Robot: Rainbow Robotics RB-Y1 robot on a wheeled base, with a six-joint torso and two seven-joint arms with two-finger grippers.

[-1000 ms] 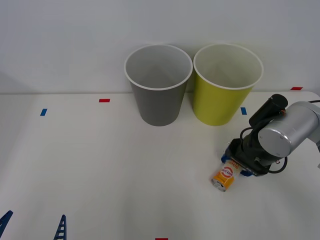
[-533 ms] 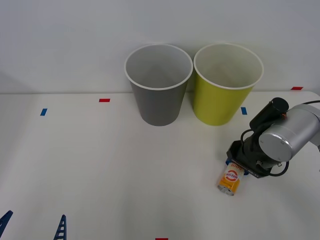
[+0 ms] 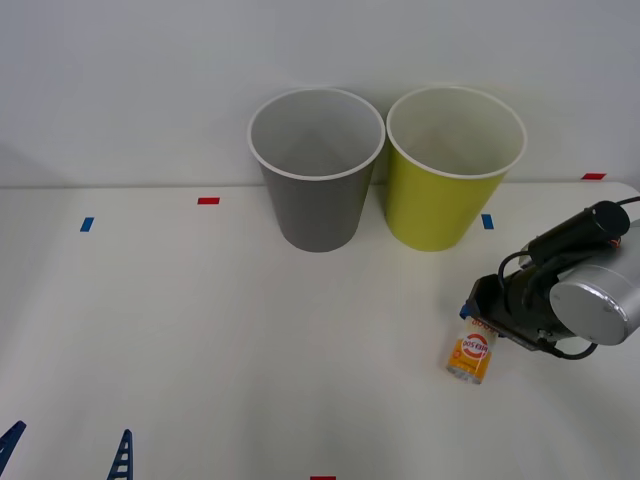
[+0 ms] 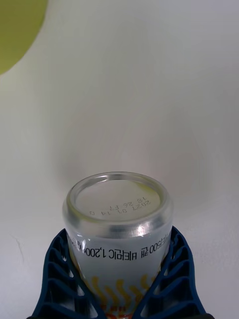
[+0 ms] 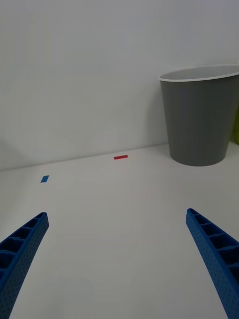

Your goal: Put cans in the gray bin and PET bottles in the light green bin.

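Note:
The small can (image 3: 472, 356), orange fading to white with a red round logo, is held between the blue fingers of my right gripper (image 3: 477, 330) at the table's right side, in front of the light green bin (image 3: 455, 190). In the right wrist view its silver end (image 4: 117, 202) faces the camera and the right gripper (image 4: 118, 237) is shut around its body. The gray bin (image 3: 317, 190) stands to the left of the green one, against the back wall. My left gripper (image 5: 117, 222) hangs open at the near left corner of the table (image 3: 65, 458), holding nothing, with the gray bin (image 5: 199, 119) ahead of it.
Both bins stand upright with open tops, side by side and nearly touching. Small red (image 3: 208, 201) and blue (image 3: 87, 224) tape marks dot the white table (image 3: 200, 330). A white wall rises right behind the bins.
My right arm has drawn to the right with the can in its grip. The can has turned from slanting to nearly upright in the front view. The left arm has stayed still.

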